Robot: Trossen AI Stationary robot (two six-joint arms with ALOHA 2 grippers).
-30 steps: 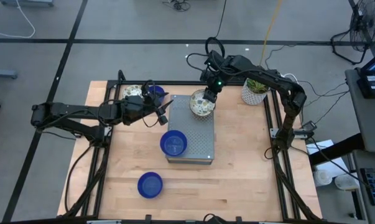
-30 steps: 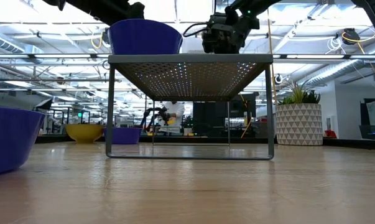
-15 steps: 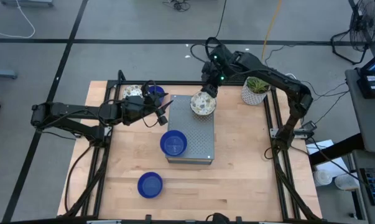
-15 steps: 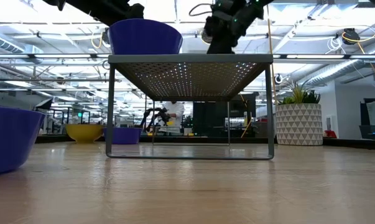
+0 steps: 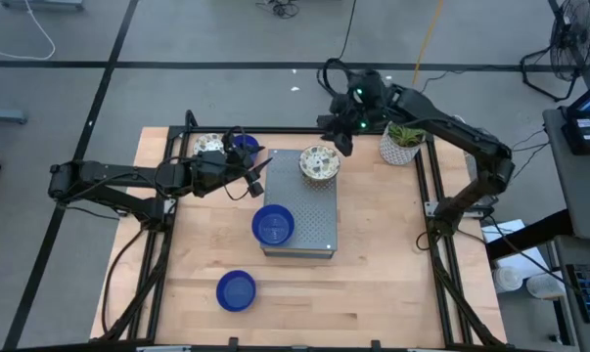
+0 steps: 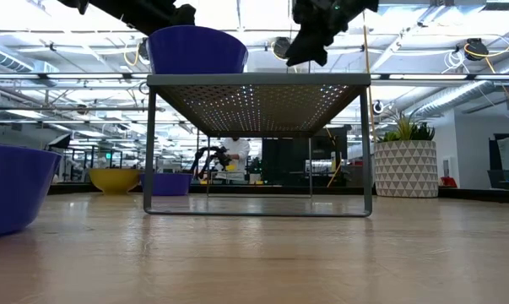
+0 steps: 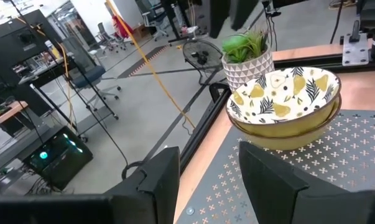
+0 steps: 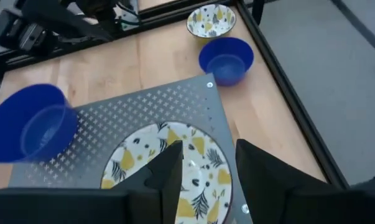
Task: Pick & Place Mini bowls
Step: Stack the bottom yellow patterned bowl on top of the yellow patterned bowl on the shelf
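A: While the right pincer (image 5: 345, 137) hangs above the rear edge of the grey perforated stand (image 5: 314, 220), where are the bowls?
B: patterned cream bowl stack (image 5: 319, 162) sits on the stand's rear part, looks like two nested in the left wrist view. one blue bowl (image 5: 273, 224) on the stand's front left part

A: right pincer gripping anything?
B: no, fingers spread, nothing between them, patterned stack just below

A: left side?
B: left pincer (image 5: 259, 174) is just off the stand's left rear corner, fingers apart, empty, pointing at the patterned stack

A: other bowls?
B: blue bowl (image 5: 236, 290) on the worktop (image 5: 373, 264) at front left. another blue one (image 5: 244, 146) and a patterned one (image 5: 209, 144) side by side at the rear left corner, behind the left arm

A: plant?
B: white pot with green plant (image 5: 400, 143) at rear right, well clear of the stand
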